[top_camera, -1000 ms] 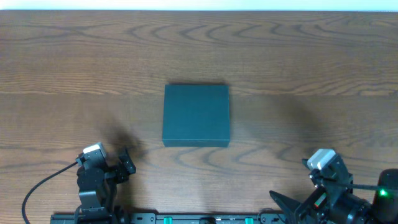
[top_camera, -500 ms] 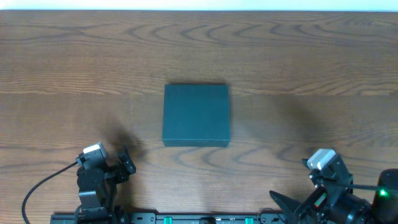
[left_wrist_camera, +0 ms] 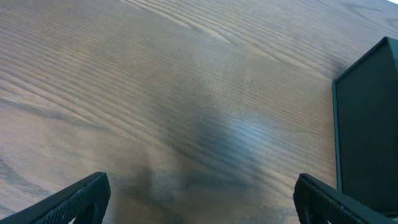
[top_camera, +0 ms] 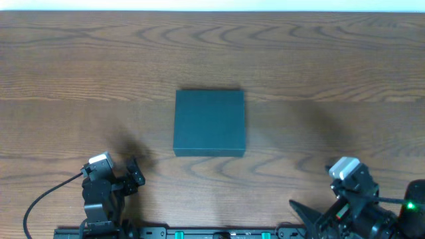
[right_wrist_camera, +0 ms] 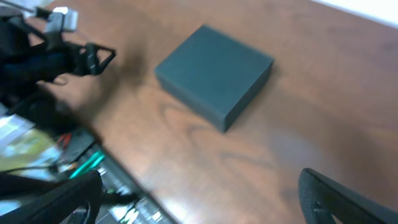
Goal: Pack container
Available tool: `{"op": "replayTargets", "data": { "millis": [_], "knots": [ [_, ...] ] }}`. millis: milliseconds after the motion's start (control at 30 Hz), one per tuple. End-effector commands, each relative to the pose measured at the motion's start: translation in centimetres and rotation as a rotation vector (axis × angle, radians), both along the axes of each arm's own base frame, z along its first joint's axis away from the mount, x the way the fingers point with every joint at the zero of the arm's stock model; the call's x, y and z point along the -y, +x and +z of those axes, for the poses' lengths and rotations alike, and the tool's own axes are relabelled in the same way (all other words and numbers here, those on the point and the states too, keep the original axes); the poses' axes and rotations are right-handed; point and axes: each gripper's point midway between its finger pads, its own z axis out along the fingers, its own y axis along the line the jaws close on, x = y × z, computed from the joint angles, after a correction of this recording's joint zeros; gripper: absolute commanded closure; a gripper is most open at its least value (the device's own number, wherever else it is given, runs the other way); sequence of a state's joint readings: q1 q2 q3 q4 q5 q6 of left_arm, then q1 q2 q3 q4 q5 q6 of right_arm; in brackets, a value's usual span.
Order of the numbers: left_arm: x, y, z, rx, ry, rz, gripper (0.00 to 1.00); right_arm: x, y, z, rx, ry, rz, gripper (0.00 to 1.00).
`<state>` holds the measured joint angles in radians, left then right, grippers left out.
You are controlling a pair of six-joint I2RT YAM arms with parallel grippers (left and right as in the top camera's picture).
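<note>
The container [top_camera: 209, 123], a dark teal-green square box, lies shut in the middle of the wooden table. It also shows at the right edge of the left wrist view [left_wrist_camera: 372, 124] and in the right wrist view [right_wrist_camera: 214, 71]. My left gripper [left_wrist_camera: 202, 202] is open and empty, low over bare wood, near the front edge to the left of the box. My right gripper [right_wrist_camera: 199, 202] is open and empty near the front right corner, pointing across the table toward the box. No snack packets show on the table.
The left arm [right_wrist_camera: 43, 50] shows in the right wrist view. The rail with green fittings [top_camera: 199, 232] runs along the table's front edge. Blurred coloured things [right_wrist_camera: 25, 146] lie beyond that edge. Bare wood [top_camera: 319, 60] surrounds the box.
The right arm has shifted slightly, and its wrist view is blurred by motion. The left arm and the box have not moved.
</note>
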<state>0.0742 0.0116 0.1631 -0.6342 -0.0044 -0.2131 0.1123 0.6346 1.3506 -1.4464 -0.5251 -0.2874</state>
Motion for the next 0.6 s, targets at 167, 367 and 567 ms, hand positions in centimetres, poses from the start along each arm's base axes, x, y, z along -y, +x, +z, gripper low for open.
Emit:
{"op": "replayTargets", "data": {
  "millis": [167, 367, 567],
  "knots": [
    [0.0, 0.0, -0.2, 0.000, 0.000, 0.002, 0.05, 0.9, 3.6, -4.1, 0.263, -0.081, -0.030, 0.01],
    [0.0, 0.0, -0.2, 0.000, 0.000, 0.002, 0.05, -0.1, 5.0, -12.1, 0.326, -0.062, 0.011, 0.01],
    [0.0, 0.0, -0.3, 0.000, 0.000, 0.002, 0.05, -0.8, 5.8, -17.5, 0.275, -0.015, -0.012, 0.01]
  ]
}}
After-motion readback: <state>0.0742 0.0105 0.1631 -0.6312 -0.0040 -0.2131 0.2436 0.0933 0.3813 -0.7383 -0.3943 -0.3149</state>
